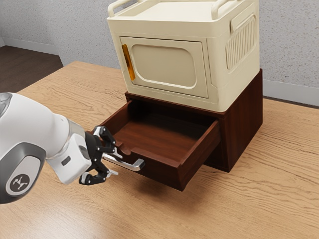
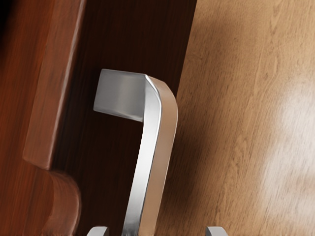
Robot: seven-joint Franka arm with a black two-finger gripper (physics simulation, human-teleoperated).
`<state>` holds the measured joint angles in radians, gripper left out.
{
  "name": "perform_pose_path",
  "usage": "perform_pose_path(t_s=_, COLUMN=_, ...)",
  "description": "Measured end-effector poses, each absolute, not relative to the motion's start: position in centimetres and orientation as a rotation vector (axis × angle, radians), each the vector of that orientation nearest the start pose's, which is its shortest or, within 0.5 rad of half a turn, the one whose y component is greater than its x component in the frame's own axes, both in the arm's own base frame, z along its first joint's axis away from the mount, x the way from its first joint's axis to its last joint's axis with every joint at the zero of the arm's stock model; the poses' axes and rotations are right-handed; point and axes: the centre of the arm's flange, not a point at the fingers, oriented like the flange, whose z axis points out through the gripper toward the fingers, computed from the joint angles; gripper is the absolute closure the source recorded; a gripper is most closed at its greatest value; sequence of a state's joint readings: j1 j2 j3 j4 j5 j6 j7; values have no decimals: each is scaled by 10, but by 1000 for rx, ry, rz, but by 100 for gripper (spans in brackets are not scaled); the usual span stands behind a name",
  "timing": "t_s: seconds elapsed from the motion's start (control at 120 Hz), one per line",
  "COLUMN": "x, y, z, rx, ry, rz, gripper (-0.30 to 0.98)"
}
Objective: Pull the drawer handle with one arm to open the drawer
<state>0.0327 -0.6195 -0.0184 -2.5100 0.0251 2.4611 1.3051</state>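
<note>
We find the drawer (image 1: 159,172) open, its front standing out from the dark red-brown cabinet (image 1: 244,119) on the table (image 1: 259,204), with part of its wooden floor exposed. The handle (image 1: 135,165), a bent bar of silvery metal, is fixed across the outside of the drawer's front. The white arm (image 1: 42,124) enters from the exterior view's left, and its black claw (image 1: 113,162) lies at the handle, near the end of the bar on that side. The claw is spread: in the wrist view we note 2 pale fingertips (image 2: 216,231) well apart, with the bar passing between them and a gap on either side. The same view gives us 1 end of the handle, where a short flat post leaves the drawer's front and turns through a rounded corner into the long bar. The rim of the drawer has a curved notch (image 2: 66,201) close by. Above, a cream box (image 1: 217,74) rests on the cabinet; we distinguish its closed door (image 1: 167,64), an amber pull (image 1: 128,62), slats (image 1: 241,45) on 1 side and 2 rails (image 1: 229,7) on top. Behind the table we see a speckled grey wall (image 1: 284,45) and dark flooring (image 1: 22,64).
</note>
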Motion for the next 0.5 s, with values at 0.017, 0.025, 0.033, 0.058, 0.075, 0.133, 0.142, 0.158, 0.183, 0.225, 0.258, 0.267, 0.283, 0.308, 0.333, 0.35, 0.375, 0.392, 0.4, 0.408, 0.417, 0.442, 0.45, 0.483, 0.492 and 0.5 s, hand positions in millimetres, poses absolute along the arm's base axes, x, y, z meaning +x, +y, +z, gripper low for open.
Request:
perform_pose_path(t_s=0.017, x=406, y=5, z=553, rx=-2149, ry=1642, rz=-599, gripper=48)
perform_pose_path(t_s=0.025, x=406, y=5, z=553, rx=-2149, ry=1642, rz=-599, gripper=47)
perform_pose_path(t_s=0.033, x=406, y=5, z=553, rx=-2149, ry=1642, rz=-599, gripper=47)
perform_pose_path(t_s=0.058, x=406, y=5, z=553, rx=-2150, ry=1641, rz=-599, gripper=46)
perform_pose_path(t_s=0.075, x=406, y=5, z=553, rx=-2150, ry=1641, rz=-599, gripper=46)
perform_pose_path(t_s=0.133, x=405, y=5, z=555, rx=-2147, ry=1638, rz=-604, gripper=44)
perform_pose_path(t_s=0.142, x=405, y=5, z=556, rx=-2147, ry=1638, rz=-605, gripper=44)
perform_pose_path(t_s=0.158, x=404, y=5, z=557, rx=-2145, ry=1636, rz=-607, gripper=44)
perform_pose_path(t_s=0.183, x=403, y=5, z=559, rx=-2142, ry=1634, rz=-612, gripper=43)
perform_pose_path(t_s=0.225, x=401, y=5, z=563, rx=-2137, ry=1628, rz=-622, gripper=42)
perform_pose_path(t_s=0.258, x=398, y=5, z=569, rx=-2130, ry=1622, rz=-635, gripper=42)
perform_pose_path(t_s=0.267, x=397, y=5, z=570, rx=-2129, ry=1620, rz=-638, gripper=42)
perform_pose_path(t_s=0.283, x=395, y=4, z=574, rx=-2126, ry=1617, rz=-645, gripper=41)
perform_pose_path(t_s=0.308, x=391, y=3, z=582, rx=-2118, ry=1611, rz=-658, gripper=40)
perform_pose_path(t_s=0.333, x=389, y=1, z=588, rx=-2112, ry=1609, rz=-665, gripper=37)
perform_pose_path(t_s=0.35, x=387, y=1, z=592, rx=-2109, ry=1608, rz=-669, gripper=34)
perform_pose_path(t_s=0.375, x=386, y=0, z=596, rx=-2108, ry=1607, rz=-672, gripper=30)
perform_pose_path(t_s=0.392, x=385, y=-1, z=598, rx=-2109, ry=1606, rz=-674, gripper=28)
perform_pose_path(t_s=0.4, x=384, y=-1, z=600, rx=-2109, ry=1605, rz=-675, gripper=27)
perform_pose_path(t_s=0.408, x=384, y=-2, z=602, rx=-2109, ry=1604, rz=-677, gripper=26)
perform_pose_path(t_s=0.417, x=383, y=-2, z=604, rx=-2110, ry=1602, rz=-679, gripper=25)
perform_pose_path(t_s=0.442, x=379, y=-4, z=617, rx=-2107, ry=1594, rz=-689, gripper=22)
perform_pose_path(t_s=0.45, x=378, y=-5, z=621, rx=-2106, ry=1592, rz=-691, gripper=21)
perform_pose_path(t_s=0.483, x=373, y=-8, z=637, rx=-2108, ry=1585, rz=-697, gripper=18)
perform_pose_path(t_s=0.492, x=372, y=-8, z=641, rx=-2111, ry=1583, rz=-698, gripper=18)
perform_pose_path(t_s=0.5, x=370, y=-9, z=645, rx=-2114, ry=1580, rz=-698, gripper=17)
